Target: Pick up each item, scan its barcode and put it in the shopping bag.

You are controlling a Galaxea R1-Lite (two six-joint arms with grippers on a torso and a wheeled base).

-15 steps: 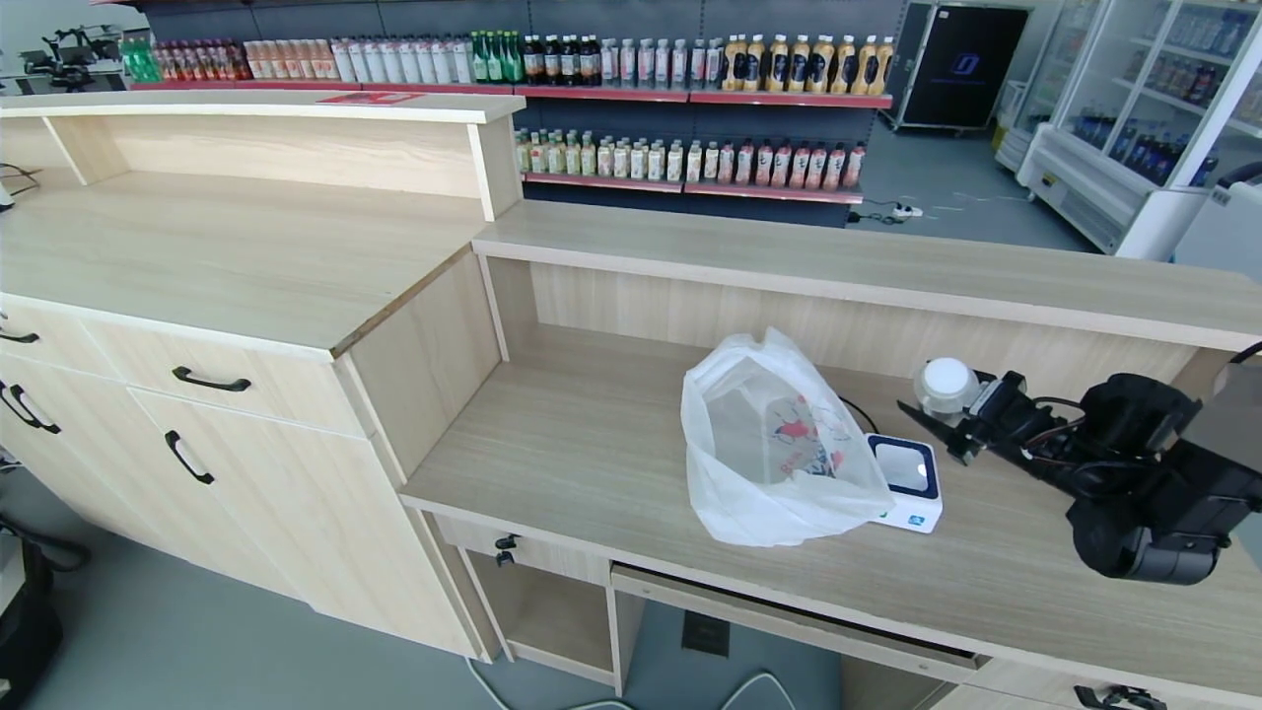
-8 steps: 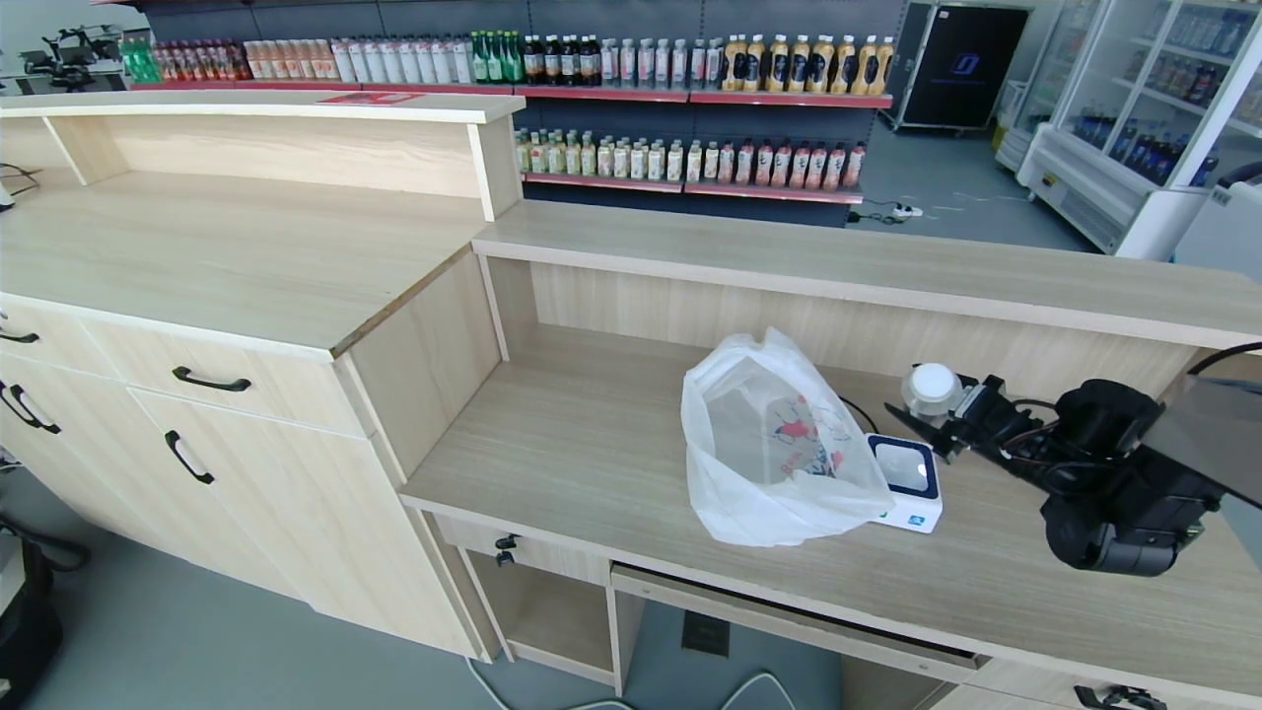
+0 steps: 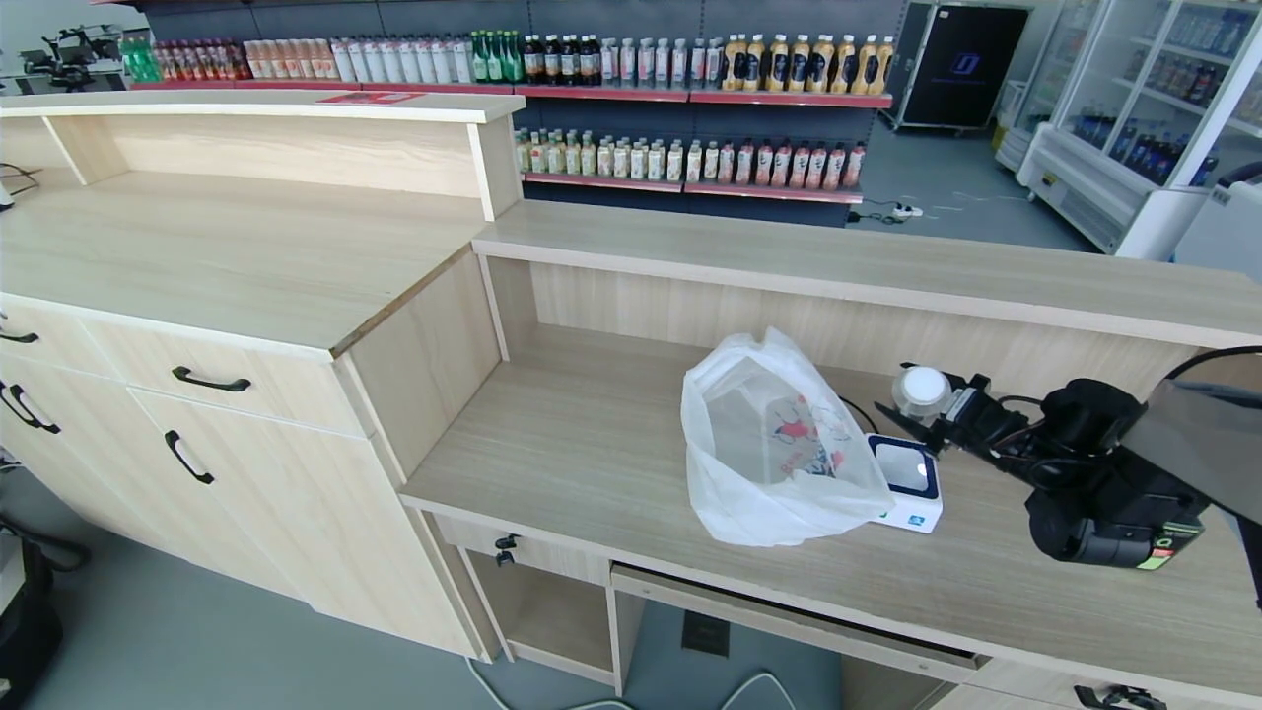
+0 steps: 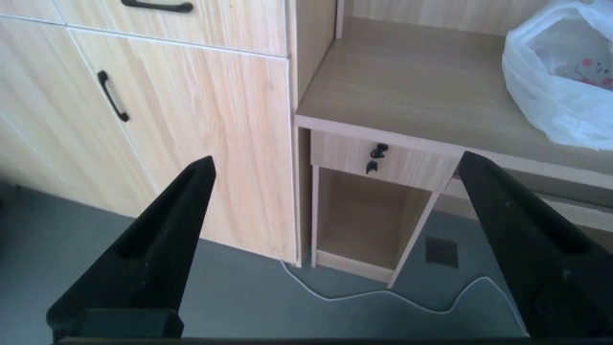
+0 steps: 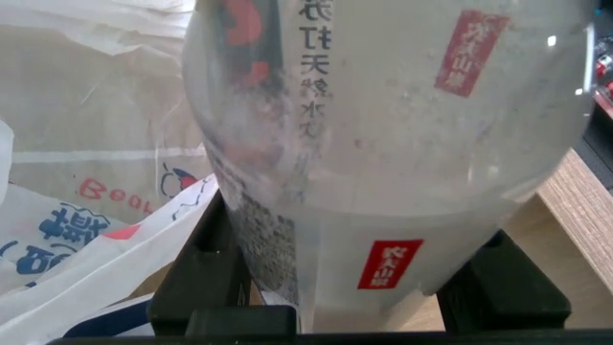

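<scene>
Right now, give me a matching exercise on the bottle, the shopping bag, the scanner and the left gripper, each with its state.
1 bottle
2 shopping bag
3 scanner
4 left gripper

a open, holding nothing
b white box with a dark window
c clamped in the right gripper
d translucent, slumped on the counter

Pairs: 1c, 2d, 3b, 4a

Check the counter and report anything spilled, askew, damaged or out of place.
Nothing stands out. The shopping bag sits open on the counter beside the scanner, with no tear or spill visible. The right gripper is shut on a white-capped bottle, held off the counter close to the scanner.
</scene>
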